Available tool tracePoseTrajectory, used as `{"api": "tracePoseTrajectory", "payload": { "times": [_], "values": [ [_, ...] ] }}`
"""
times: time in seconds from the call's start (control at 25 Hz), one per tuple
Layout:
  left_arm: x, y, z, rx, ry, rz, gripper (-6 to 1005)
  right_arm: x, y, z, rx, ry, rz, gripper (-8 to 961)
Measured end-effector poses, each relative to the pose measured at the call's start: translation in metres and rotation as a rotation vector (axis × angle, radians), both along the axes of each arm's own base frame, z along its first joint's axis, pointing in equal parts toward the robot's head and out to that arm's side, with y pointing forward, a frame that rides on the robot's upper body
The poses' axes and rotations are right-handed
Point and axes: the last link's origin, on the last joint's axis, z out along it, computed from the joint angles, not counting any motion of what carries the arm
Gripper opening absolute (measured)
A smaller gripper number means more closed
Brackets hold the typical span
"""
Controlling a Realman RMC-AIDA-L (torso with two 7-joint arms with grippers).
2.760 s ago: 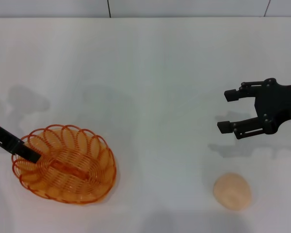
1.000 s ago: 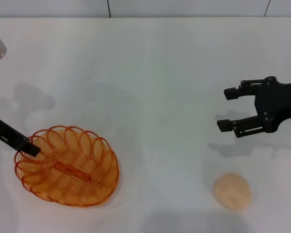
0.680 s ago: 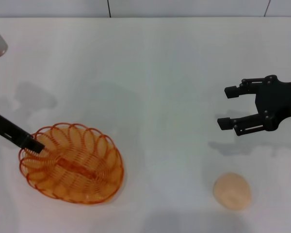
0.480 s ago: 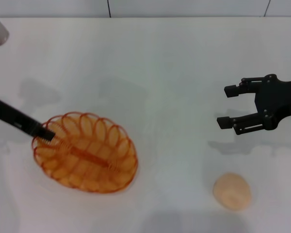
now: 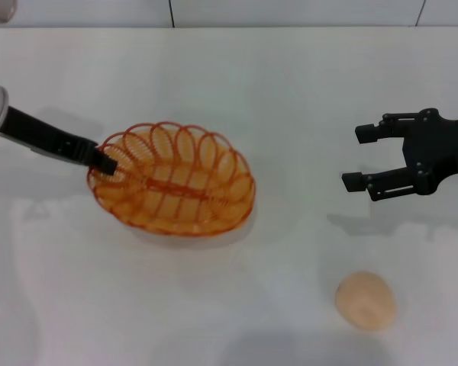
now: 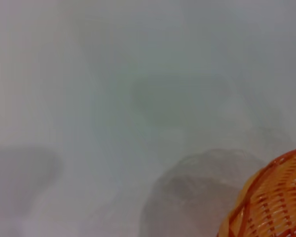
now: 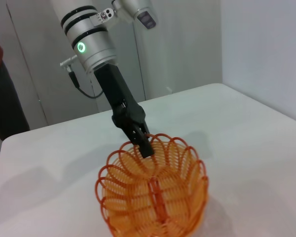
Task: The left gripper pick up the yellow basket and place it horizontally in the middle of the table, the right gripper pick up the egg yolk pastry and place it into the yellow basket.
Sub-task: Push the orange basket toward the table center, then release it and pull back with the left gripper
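White, plain tabletop (image 5: 237, 99) fills the head view, with a grey wall strip along its far edge. Left of the table's middle sits the oval, orange-yellow wire basket with a looped scalloped rim (image 5: 174, 178), its long axis running roughly side to side. The left gripper, a black two-fingered claw (image 5: 103, 160) on a black arm with a white-silver segment and a green light ring, is clamped on the basket's left rim; the right wrist view shows its closed tips (image 7: 144, 146) pinching a rim loop from above, the basket (image 7: 153, 197) hanging close over the table. In the left wrist view only a corner of the basket (image 6: 271, 202) appears over the white surface.

On the right side, the right gripper, a black claw (image 5: 362, 156) on a black arm bearing a small white label, hovers with its fingers spread apart and empty. Nearer the robot and well apart from the basket, the small round pale beige pastry (image 5: 365, 300) lies on the table, below that claw in the head view.
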Motion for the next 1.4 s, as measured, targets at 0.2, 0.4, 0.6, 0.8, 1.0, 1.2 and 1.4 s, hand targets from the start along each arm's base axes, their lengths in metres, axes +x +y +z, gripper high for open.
{"api": "tracePoseTrajectory", "payload": {
  "times": [0.2,0.4,0.6,0.8,1.0,1.2,1.4],
  "values": [
    [0.008,0.002,-0.007,0.026,-0.061,0.068,87,0.001,0.0,0.002,0.005,0.007,-0.005,842],
    [0.012,0.002,-0.018,0.023,-0.077,0.152,87,0.001,0.0,0.004,0.008,0.006,-0.004,842],
    [0.015,0.004,-0.026,0.039,-0.103,0.207,86,0.001,0.0,0.005,0.009,0.004,-0.001,842],
    [0.02,0.005,-0.036,0.033,-0.117,0.233,86,0.002,-0.001,0.006,0.011,0.004,-0.001,841],
    [0.02,0.008,-0.047,0.024,-0.116,0.241,85,0.003,-0.001,0.008,0.016,0.008,0.003,841],
    [0.017,0.009,-0.056,0.02,-0.098,0.242,86,0.002,-0.002,0.008,0.01,0.013,0.007,841],
    [0.016,0.009,-0.058,0.021,-0.097,0.246,85,0.002,-0.004,0.008,0.005,0.014,0.016,842]
  ]
}}
